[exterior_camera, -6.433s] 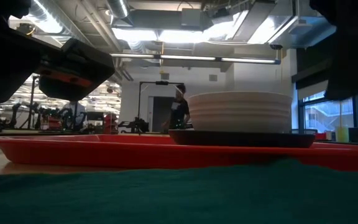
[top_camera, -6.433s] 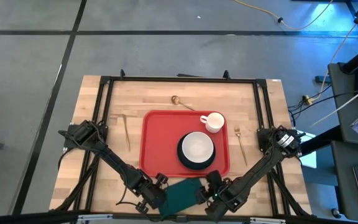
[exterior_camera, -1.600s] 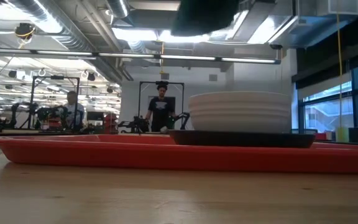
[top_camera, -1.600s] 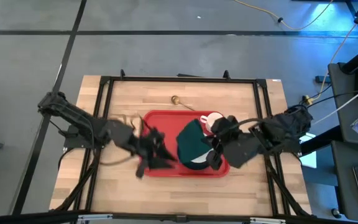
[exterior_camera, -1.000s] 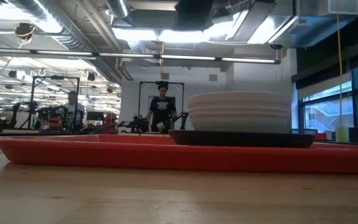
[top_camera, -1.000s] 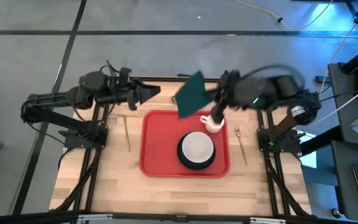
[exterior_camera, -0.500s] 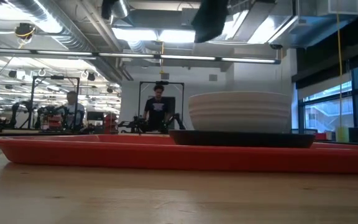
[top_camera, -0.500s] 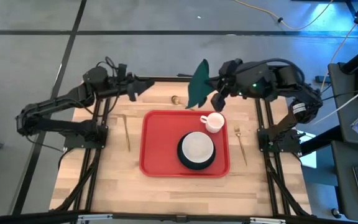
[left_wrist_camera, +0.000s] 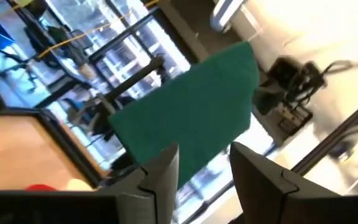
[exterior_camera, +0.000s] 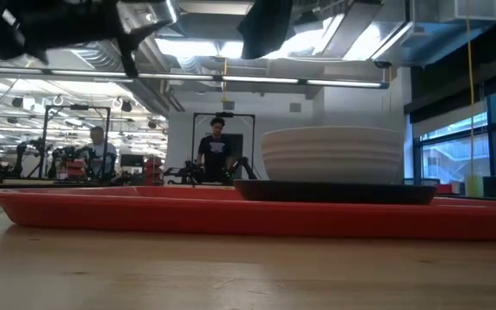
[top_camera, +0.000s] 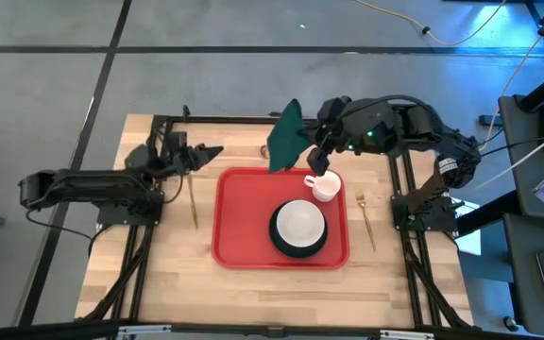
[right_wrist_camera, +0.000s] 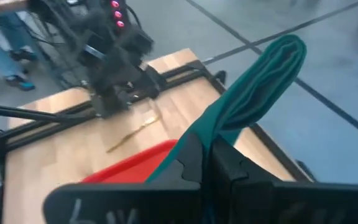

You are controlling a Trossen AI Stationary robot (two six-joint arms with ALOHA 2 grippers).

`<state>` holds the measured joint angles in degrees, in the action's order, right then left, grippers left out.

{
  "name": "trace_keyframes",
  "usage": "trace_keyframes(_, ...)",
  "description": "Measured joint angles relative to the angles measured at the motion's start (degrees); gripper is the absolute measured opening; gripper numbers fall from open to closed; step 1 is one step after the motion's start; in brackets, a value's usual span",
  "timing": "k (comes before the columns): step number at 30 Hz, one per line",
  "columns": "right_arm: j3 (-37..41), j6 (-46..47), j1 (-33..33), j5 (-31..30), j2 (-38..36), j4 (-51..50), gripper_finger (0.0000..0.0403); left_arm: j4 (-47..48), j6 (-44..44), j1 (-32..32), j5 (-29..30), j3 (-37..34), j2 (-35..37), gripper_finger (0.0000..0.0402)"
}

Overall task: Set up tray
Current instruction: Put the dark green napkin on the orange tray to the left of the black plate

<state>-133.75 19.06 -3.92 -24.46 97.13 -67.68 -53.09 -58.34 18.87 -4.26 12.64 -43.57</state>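
Note:
The red tray (top_camera: 239, 219) lies mid-table and carries a white bowl on a dark plate (top_camera: 298, 227) and a white cup (top_camera: 325, 185). Above the tray's far edge my right gripper (top_camera: 312, 144) is shut on a dark green cloth (top_camera: 284, 137), held high in the air; the low view shows the cloth (exterior_camera: 265, 21) at the top. My left gripper (top_camera: 212, 151) stands open over the table's far left, nothing between its fingers (left_wrist_camera: 160, 177), pointing toward the cloth (left_wrist_camera: 191, 121). My right gripper pinches the cloth between its two fingers at a bunched part (right_wrist_camera: 209, 138); the fold holds more than one layer. The fingers come from the table's right side, slanting a little down. The cloth stands out ahead of the fingers, lifted clear of tray and table.
A gold knife (top_camera: 193, 200) lies on the wood left of the tray and a gold fork (top_camera: 366, 222) right of it. A black frame (top_camera: 272, 120) borders the table. People stand in the room beyond (exterior_camera: 219, 155). Bare wood lies near the front edge.
My left arm has risen above the table at the far left, and its gripper has rolled and opened. My right gripper has shut on the cloth and moved well up and toward the table's far side. The cloth has been lifted from the table's front into the air.

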Motion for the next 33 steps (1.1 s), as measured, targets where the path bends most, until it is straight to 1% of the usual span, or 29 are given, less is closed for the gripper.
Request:
trace_keyframes(2,0.0,0.0,0.0,1.2,0.6,1.1,0.0002,-5.7,-2.3,-0.8,1.6,-3.6,-1.2,0.0138)
trace_keyframes(4,0.0,0.0,0.0,2.4,1.1,2.9,0.0002,-8.4,-3.8,-1.9,2.7,-5.9,-2.2,0.0138)
trace_keyframes(6,0.0,-0.1,0.0,3.7,1.9,4.3,0.0002,-9.8,-4.4,-3.3,4.0,-6.7,-3.3,0.0139)
trace_keyframes(9,0.0,-1.3,0.0,4.9,3.6,6.0,0.0002,-10.2,-3.9,-5.4,5.0,-6.5,-4.2,0.0139)
trace_keyframes(11,0.0,-1.9,0.0,4.9,4.9,7.6,0.0002,-10.2,-3.9,-7.0,5.2,-6.0,-4.9,0.0139)
trace_keyframes(15,0.1,-4.4,0.0,5.0,6.4,11.4,0.0002,-9.8,-4.7,-10.2,7.4,-5.8,-6.6,0.0139)
trace_keyframes(22,0.0,-5.8,0.0,7.0,6.6,16.3,0.0003,-9.9,-5.3,-15.0,11.1,-5.7,-9.7,0.0139)
trace_keyframes(25,0.0,-5.9,0.0,9.7,6.6,17.9,0.0003,-10.4,-4.5,-15.9,13.2,-5.7,-10.4,0.0140)
trace_keyframes(29,0.0,-5.9,0.0,10.6,6.6,18.2,0.0003,-15.3,-3.5,-15.9,12.1,-5.7,-10.9,0.0154)
trace_keyframes(33,0.0,-5.9,0.0,10.7,6.6,18.6,0.0003,-19.7,-0.1,-15.9,10.5,-5.7,-10.9,0.0177)
